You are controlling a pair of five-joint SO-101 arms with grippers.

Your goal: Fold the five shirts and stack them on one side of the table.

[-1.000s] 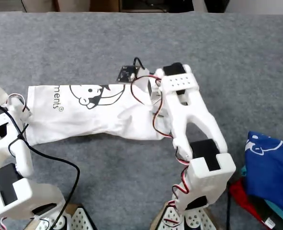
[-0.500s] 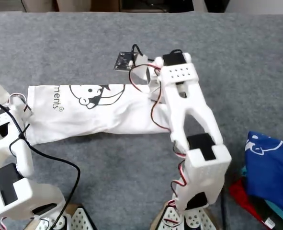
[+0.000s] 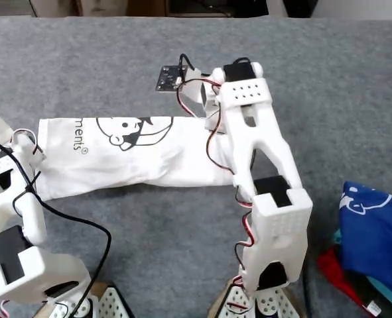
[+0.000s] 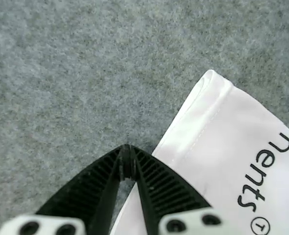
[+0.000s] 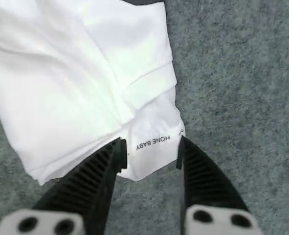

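A white shirt (image 3: 129,156) with a black print lies folded into a long strip across the table. My right gripper (image 5: 149,149) is open over its right end, and its fingers straddle the labelled corner of the shirt (image 5: 110,83). In the high view the right gripper (image 3: 207,106) sits at the strip's far right corner. My left gripper (image 4: 127,159) is shut, with its tips on the grey table right beside the hemmed corner of the shirt (image 4: 222,147). From above, the left gripper (image 3: 35,154) rests at the strip's left edge.
A stack of folded shirts, with a blue shirt (image 3: 375,232) on top of red and teal ones, lies at the table's right edge. A small black circuit board (image 3: 169,78) on wires hangs by the right arm's wrist. Bare grey table (image 3: 116,59) lies beyond the strip.
The right arm has stretched toward the far side of the table. The shirt's right end, bunched before, now lies flatter and straighter. The left arm has not moved.
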